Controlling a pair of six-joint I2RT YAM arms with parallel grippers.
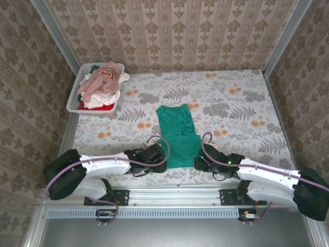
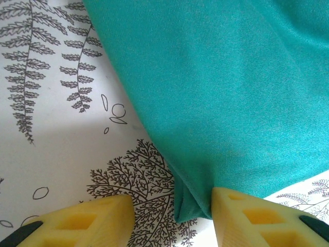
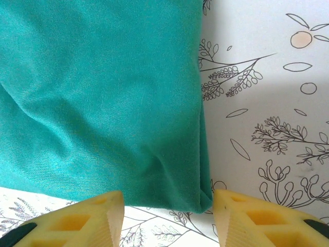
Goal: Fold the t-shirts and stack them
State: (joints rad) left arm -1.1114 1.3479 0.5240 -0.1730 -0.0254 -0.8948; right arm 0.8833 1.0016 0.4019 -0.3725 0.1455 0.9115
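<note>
Teal t-shirt: flat on the table, near middle, folded narrow (sleeves hard to make out).
Long axis: near to far, neckline end away from the arms.
Hidden: both near corners, under the 2 grippers in the top view.
Left gripper: fingers spread, 1 corner between them.
Right gripper: fingers spread around the other corner.
Pile of t-shirts: tangled in the tub, far left; count unclear.
</note>
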